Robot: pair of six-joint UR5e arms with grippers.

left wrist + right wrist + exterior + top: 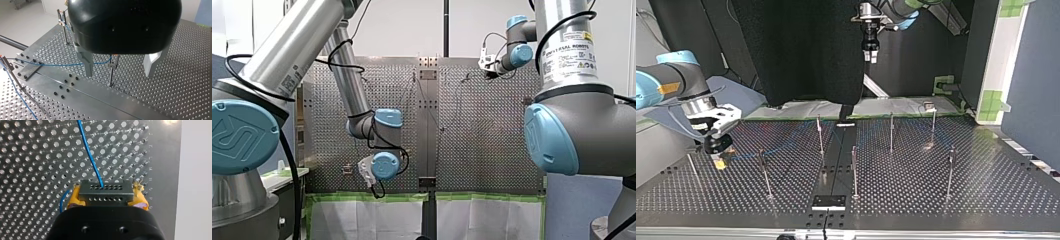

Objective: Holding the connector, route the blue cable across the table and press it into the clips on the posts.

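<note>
1. Two perforated plates joined by a plain strip (pixel 835 169): the table (pixel 986 192), filling the top view from side to side.
2. Coming in at the top view's left, my right arm (pixel 678 80), bent low over the table near that side; at the front view's left, my left arm (pixel 347 75), wrist turned downward.
3. Hanging well above the table, my left gripper (pixel 118 75): metal fingers (pixel 87 66) spread wide, nothing between them.
4. Clamped from both sides on the connector (pixel 105 195), my right gripper (pixel 107 191), yellow pads (pixel 71 198) pressed against the connector's two ends.
5. Standing upright and well apart across the table, several thin posts (pixel 854 172); one post directly below the left gripper's spread fingers in the left wrist view.
6. Dark, rectangular, with two rows of small holes: the connector, held low over the table at the top view's left; touching the plate or not, cannot tell.
7. Leaving the connector's farther row of holes, the blue cable (pixel 90 157), running away ahead of my right gripper over the plate; in the left wrist view, drawn across the strip up to the post under the spread fingers.
8. Smallest of all, a clip (pixel 113 65) on that post's top, with the blue cable reaching it.
</note>
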